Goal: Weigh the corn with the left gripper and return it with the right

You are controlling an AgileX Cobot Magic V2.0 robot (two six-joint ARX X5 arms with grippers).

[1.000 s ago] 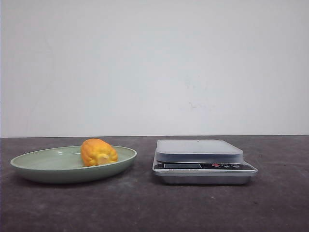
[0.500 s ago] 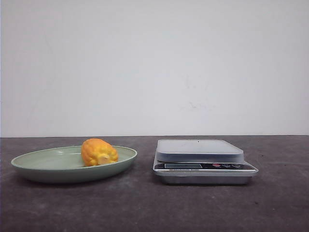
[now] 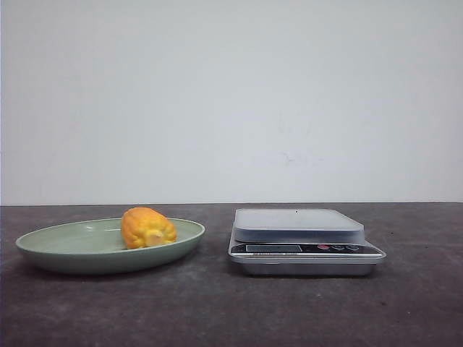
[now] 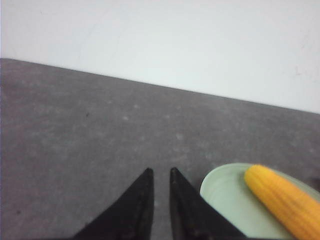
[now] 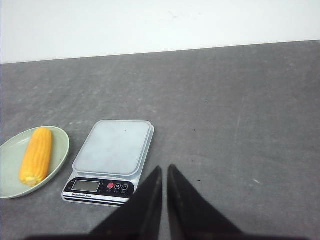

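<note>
Only the wrist views show the grippers; the front view shows neither arm. From the front, the orange-yellow ribbed corn cob [image 3: 147,228] looks short and stubby, because its pale cut end faces the camera. The right wrist view shows that the cob is long, and its long axis runs from near the robot toward the far wall. It lies inside the shallow pale green round plate [image 3: 65,249], toward the side of the plate that is nearer to the flat silver kitchen scale with a grey platform [image 3: 304,238]. The scale stands just beside the plate on the dark grey speckled table [image 3: 217,311], not touching it. Its red button and dark buttons are seen best from the right wrist.

The left gripper [image 4: 158,172] hangs over bare table beside the plate rim, with its black fingers narrow, almost together, holding nothing. The right gripper [image 5: 164,168] is above the table near the scale's corner, also nearly closed and holding nothing.
</note>
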